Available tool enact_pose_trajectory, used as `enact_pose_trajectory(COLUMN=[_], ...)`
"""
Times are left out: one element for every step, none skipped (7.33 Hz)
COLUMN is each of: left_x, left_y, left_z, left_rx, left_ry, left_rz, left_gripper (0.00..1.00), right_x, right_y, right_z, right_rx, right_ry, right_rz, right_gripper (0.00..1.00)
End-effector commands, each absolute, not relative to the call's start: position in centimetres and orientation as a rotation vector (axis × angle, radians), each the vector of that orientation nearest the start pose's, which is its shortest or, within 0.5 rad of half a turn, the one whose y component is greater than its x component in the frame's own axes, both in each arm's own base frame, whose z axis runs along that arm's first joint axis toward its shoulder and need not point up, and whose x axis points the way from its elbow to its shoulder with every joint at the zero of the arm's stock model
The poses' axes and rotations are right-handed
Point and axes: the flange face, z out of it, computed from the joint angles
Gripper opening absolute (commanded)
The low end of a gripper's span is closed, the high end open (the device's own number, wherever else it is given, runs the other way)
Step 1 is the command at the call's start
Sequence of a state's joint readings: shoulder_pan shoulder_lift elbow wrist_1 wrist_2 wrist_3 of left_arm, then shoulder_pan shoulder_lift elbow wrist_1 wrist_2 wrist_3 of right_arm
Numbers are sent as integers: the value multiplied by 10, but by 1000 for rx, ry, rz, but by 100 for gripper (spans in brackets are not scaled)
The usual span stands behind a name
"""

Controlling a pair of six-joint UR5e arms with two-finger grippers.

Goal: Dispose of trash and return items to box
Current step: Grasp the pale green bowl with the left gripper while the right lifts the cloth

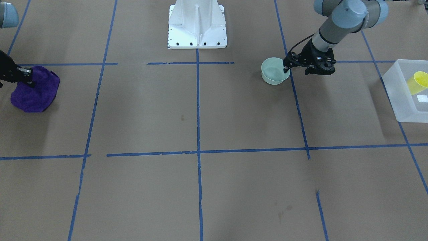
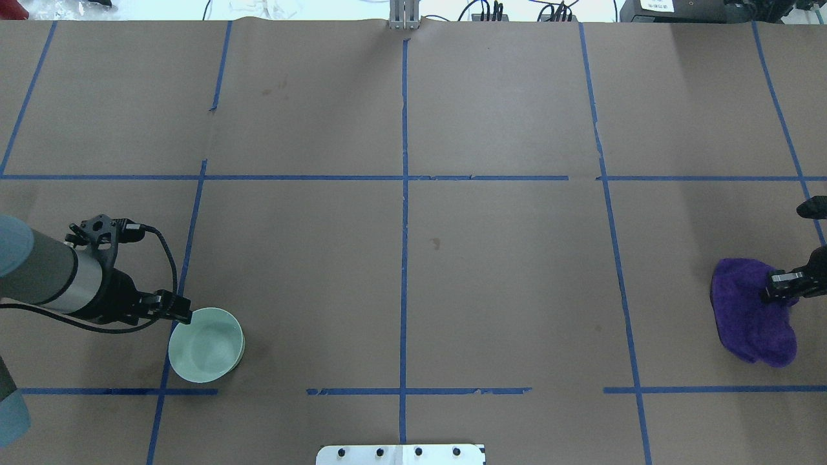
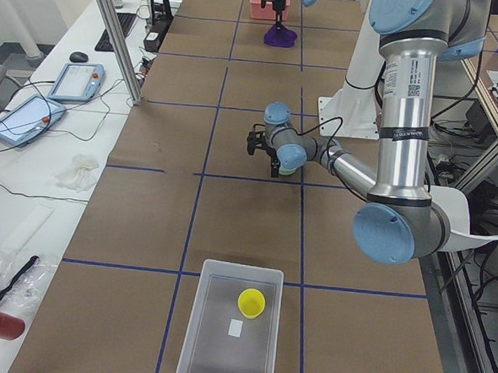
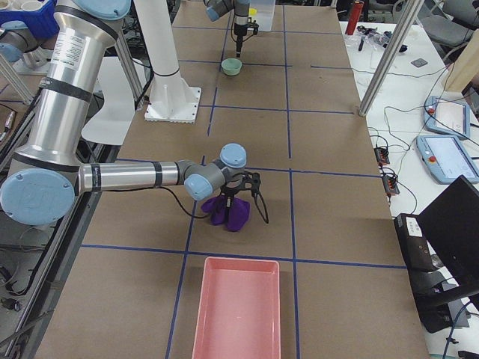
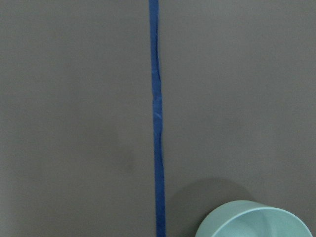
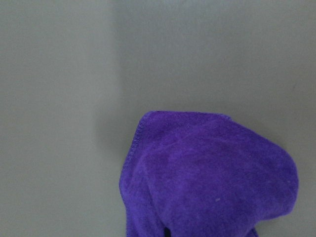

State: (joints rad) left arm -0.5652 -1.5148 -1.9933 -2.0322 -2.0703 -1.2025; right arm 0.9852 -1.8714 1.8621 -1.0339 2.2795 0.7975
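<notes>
Yellow cup (image 1: 418, 82) is already lying inside the translucent tub (image 1: 396, 90); the mint-green bowl (image 1: 272, 78), well apart from it, is not held, with the left gripper near its rim; the purple cloth (image 1: 36, 93) is being clenched by the right gripper (image 1: 29, 76); both are judged undelivered.

The left arm (image 2: 52, 284) reaches out low and nearly level, and the left gripper (image 2: 183, 316) points down at the rim of a light green bowl (image 2: 207, 345); how its jaws stand cannot be told. The right arm (image 4: 127, 176) stretches out level, and the right gripper (image 2: 780, 289) points down, pinched on a purple cloth (image 2: 749, 316).
</notes>
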Motion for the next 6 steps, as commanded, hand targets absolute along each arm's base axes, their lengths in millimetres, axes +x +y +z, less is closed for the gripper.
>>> enact_pose_trajectory(left_x=[383,393,394,400,400,393], left_y=[-307,-302,-300,-297,-298,-300], left_z=[442,451,453,460,456,443], left_rx=[-72,-81,-83,-79,-75,-61], left_ry=[892,871,867,849,856,878], left_rz=[7,9,12,15,19,14], left_gripper=[98,78,32,15,0,0], right_x=[-120,-108,-91,-63,-35,-18], right_y=[-382,-393,-401,-408,-409,-409], right_z=[563,555,543,537,540,540], right_rx=[3,31,73,118,151,181], right_ry=[-910,-929,-943,-964,-984,-980], right_rz=[88,115,143,165,165,182], right_gripper=[0,0,0,0,0,0])
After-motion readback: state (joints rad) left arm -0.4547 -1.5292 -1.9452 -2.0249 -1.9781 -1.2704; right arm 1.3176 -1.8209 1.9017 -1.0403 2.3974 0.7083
